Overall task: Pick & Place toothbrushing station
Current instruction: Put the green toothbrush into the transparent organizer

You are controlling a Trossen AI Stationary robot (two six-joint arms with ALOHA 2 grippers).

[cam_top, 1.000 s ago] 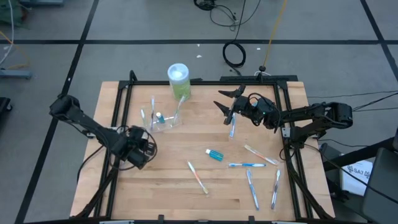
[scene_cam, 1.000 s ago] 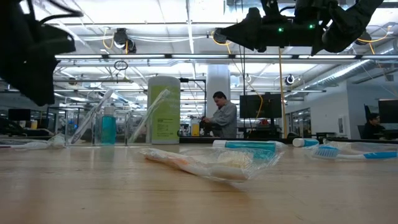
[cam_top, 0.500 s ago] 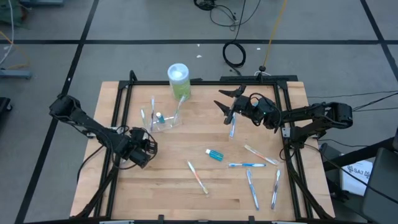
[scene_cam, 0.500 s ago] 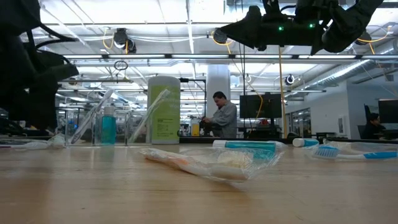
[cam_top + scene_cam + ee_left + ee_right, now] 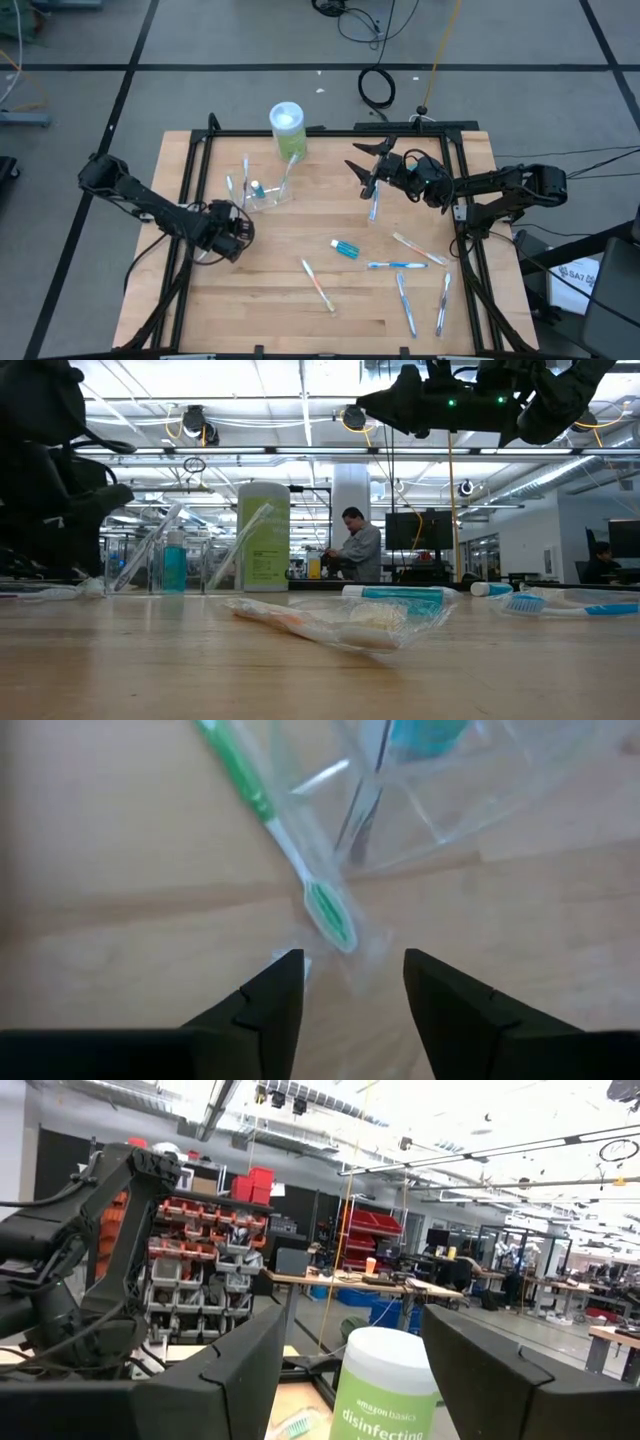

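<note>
The left gripper (image 5: 238, 228) sits low at the left of the desk (image 5: 270, 300), jaws open just short of a green toothbrush (image 5: 300, 865) beside the clear cup (image 5: 265, 195). The right gripper (image 5: 362, 170) hovers upper right, jaws open and empty, near the green container (image 5: 287, 130). More toothbrushes (image 5: 405, 265) and a blue tube (image 5: 345, 248) lie at lower right.

— Where do the cameras look from?
— One looks straight down on the whole counter (image 5: 270, 300). One sits low, looking level across it. The left wrist camera is very close; the right one looks out across the room.
— What do they share?
— The green container (image 5: 287, 130) shows from above, low, and the right wrist.
</note>
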